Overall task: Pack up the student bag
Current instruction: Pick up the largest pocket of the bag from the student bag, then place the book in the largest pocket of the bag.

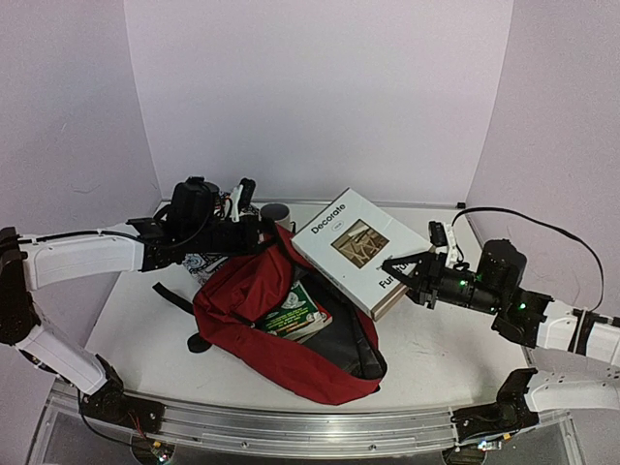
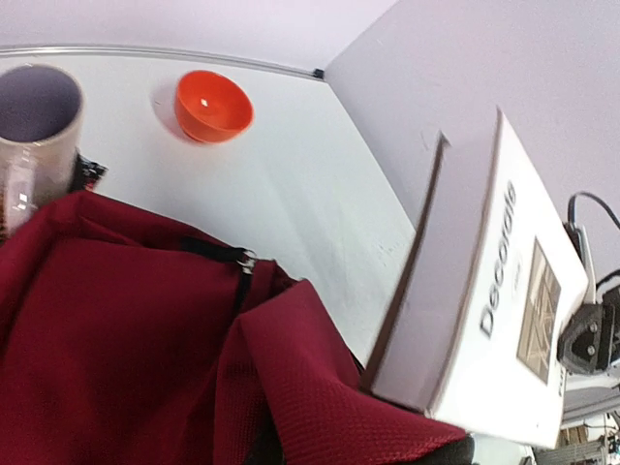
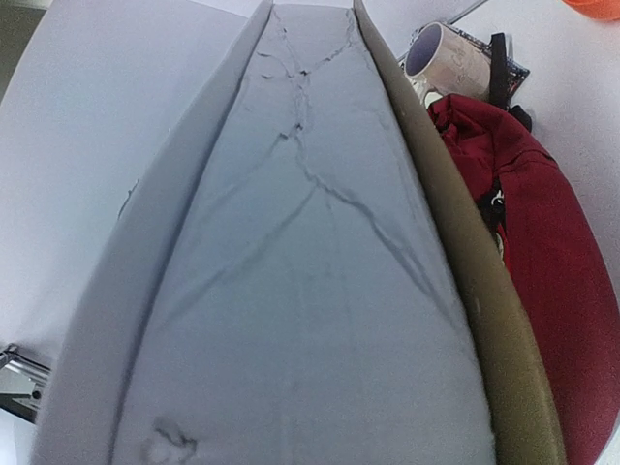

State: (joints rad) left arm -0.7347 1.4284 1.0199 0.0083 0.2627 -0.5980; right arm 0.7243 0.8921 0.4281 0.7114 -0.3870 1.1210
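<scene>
The dark red student bag (image 1: 281,334) lies open in the middle of the table, with a green book (image 1: 295,312) in its mouth. My left gripper (image 1: 255,231) is at the bag's far rim, shut on a raised fold of red fabric (image 2: 320,387); its fingers are hidden in the left wrist view. My right gripper (image 1: 400,265) is shut on the near edge of a thick white book titled "Decorate" (image 1: 356,247), held tilted over the bag's right side. The book's page edge (image 3: 300,271) fills the right wrist view and hides the fingers.
A pale mug (image 1: 274,212) stands behind the bag, near the back wall. An orange bowl (image 2: 213,105) sits further back on the table. A patterned flat item (image 1: 203,265) lies under the left arm. Black straps (image 1: 174,295) trail left of the bag.
</scene>
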